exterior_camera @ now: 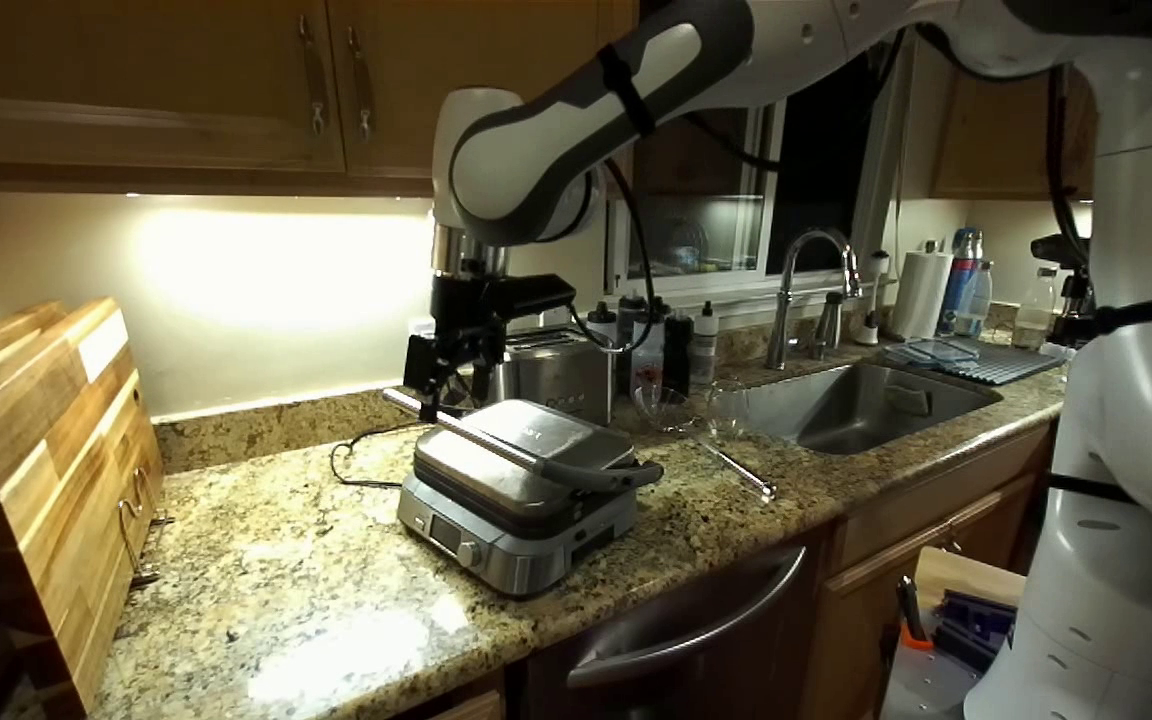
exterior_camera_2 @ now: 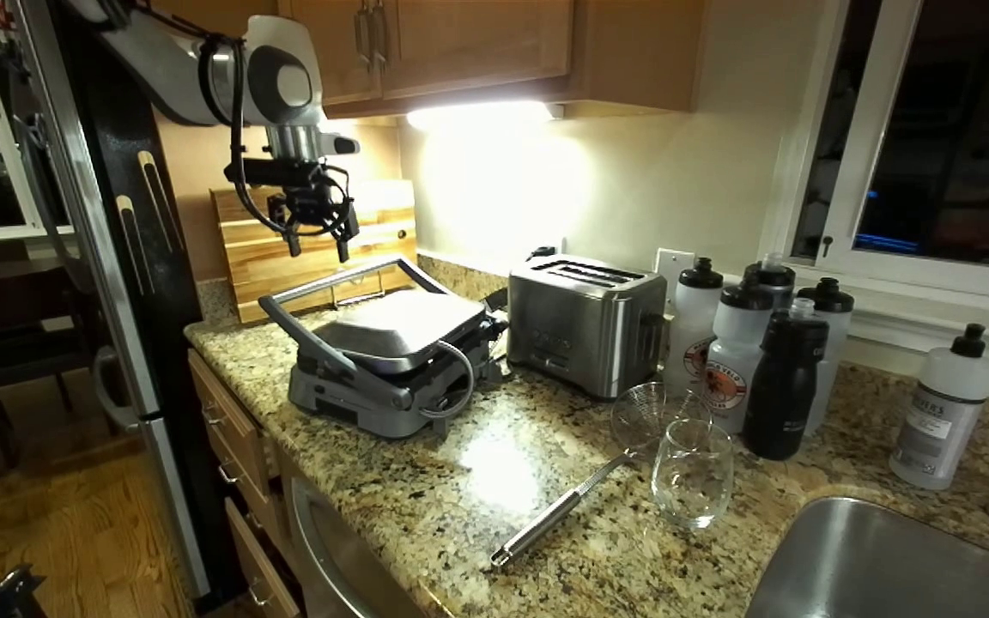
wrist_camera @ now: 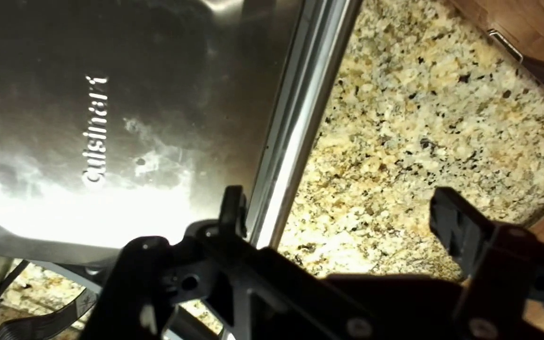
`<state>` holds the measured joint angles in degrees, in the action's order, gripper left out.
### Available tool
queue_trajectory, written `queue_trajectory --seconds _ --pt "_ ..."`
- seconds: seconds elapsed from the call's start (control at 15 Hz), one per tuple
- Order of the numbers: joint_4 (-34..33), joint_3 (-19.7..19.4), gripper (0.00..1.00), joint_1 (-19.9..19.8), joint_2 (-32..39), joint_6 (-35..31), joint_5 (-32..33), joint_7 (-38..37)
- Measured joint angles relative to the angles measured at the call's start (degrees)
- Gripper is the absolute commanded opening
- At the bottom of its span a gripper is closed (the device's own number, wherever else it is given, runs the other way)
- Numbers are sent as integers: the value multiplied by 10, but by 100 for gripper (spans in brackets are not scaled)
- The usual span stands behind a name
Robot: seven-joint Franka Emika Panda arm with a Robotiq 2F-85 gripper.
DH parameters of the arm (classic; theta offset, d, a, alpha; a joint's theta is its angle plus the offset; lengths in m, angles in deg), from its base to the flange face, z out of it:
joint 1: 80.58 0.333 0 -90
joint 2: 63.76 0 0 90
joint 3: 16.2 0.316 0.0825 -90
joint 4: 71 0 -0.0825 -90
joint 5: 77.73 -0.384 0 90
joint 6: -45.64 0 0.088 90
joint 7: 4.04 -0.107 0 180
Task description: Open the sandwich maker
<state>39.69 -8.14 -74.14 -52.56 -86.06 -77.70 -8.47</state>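
Two black fingers (wrist_camera: pixel 232 208) of the gripper (exterior_camera_2: pixel 318 245) hang wide apart above the sandwich maker (exterior_camera: pixel 521 490), which sits with its lid (exterior_camera: pixel 521 435) lowered on the speckled counter (exterior_camera: pixel 236 560), near the silvery toaster (exterior_camera_2: pixel 559 326). In the wrist view we see the bar handle (wrist_camera: pixel 295 137) run between them, just beside one fingertip; whether they touch it, we cannot tell

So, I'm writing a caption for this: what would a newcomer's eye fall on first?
Probably the big white arm, spanning the upper part of an exterior view. Next, its open hand, hanging by the handle of the closed silver sandwich maker on the counter. Then the bright glow on the wall under the cupboards.
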Motion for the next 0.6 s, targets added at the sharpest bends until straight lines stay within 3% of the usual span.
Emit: queue_trajectory --seconds 0.4,0.47,0.53,0.6 --pt "-40 -4 100 10 65 0 9 -10" --pt "-43 -4 91 10 69 0 10 -10" --pt "-46 -5 74 10 72 0 10 -11" --pt "-47 -5 67 10 74 0 10 -11"
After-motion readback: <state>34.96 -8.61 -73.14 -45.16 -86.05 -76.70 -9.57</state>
